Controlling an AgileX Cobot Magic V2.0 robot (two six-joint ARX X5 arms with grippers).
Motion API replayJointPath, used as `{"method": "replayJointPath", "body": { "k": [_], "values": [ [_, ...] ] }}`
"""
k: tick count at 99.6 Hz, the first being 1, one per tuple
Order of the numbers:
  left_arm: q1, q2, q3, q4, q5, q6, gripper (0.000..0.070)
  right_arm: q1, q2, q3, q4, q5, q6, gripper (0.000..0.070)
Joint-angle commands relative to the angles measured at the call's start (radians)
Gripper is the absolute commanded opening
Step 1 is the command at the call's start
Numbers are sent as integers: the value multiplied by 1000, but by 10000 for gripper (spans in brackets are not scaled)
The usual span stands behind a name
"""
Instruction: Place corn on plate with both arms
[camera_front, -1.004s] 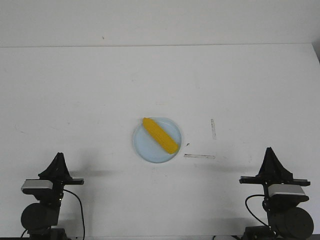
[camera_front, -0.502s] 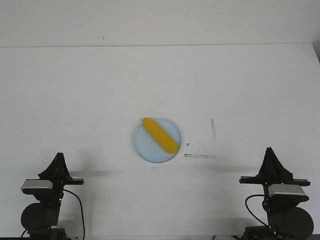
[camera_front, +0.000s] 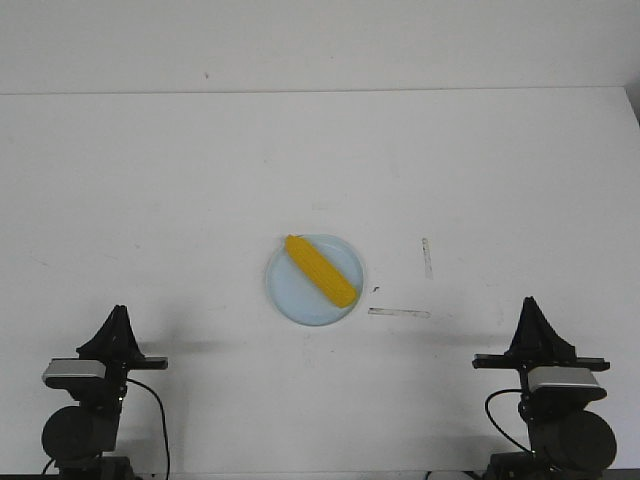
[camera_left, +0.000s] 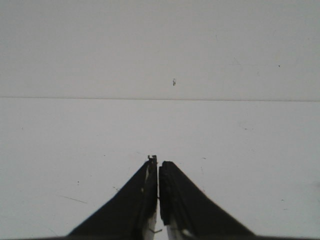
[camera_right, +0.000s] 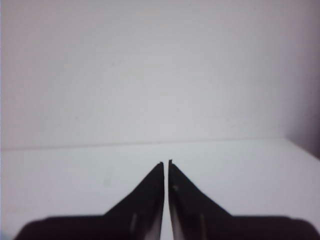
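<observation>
The yellow corn (camera_front: 320, 270) lies diagonally on the pale-blue plate (camera_front: 288, 293) in the middle of the white table. My left gripper (camera_front: 119, 314) is at the near left, shut and empty, far from the plate. My right gripper (camera_front: 530, 305) is at the near right, shut and empty, also far from the plate. In the left wrist view the left gripper (camera_left: 158, 160) has its jaws together over bare table. In the right wrist view the right gripper (camera_right: 166, 162) has its jaws together. The corn is out of both wrist views; a bit of the plate's edge shows at the lower left of the right one.
Two thin pale strips (camera_front: 399, 312) (camera_front: 427, 257) lie flat on the table to the right of the plate. The table's far edge (camera_front: 320, 92) meets a white wall.
The right arm has shifted slightly to the left. The corn, the plate and the left arm have not moved.
</observation>
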Motion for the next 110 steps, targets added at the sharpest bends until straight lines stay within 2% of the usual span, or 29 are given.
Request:
{"method": "replayJointPath", "body": {
  "k": [1, 19, 27, 28, 34, 50, 66, 110],
  "values": [
    [-1, -2, -21, 15, 2, -4, 1, 3, -12, -27, 4, -6, 6, 15],
    [-1, -2, -21, 15, 2, -4, 1, 3, -39, -121, 24, -14, 6, 15],
    [-1, -2, -21, 15, 2, -4, 1, 4, -37, -172, 89, -14, 6, 15],
    [-1, -2, -21, 15, 2, -4, 1, 4, -37, -243, 194, -14, 6, 15],
    [-1, -2, -21, 15, 2, -4, 1, 4, -37, -280, 245, -14, 6, 15],
    [-1, -2, -21, 16, 2, -4, 1, 10, -37, -283, 206, -24, 7, 15],
    [-1, -2, -21, 16, 2, -4, 1, 10, -37, -283, 206, -71, 6, 15],
    [-1, -2, -21, 16, 2, -4, 1, 9, -37, -283, 230, -82, 6, 15]
  ]
}}
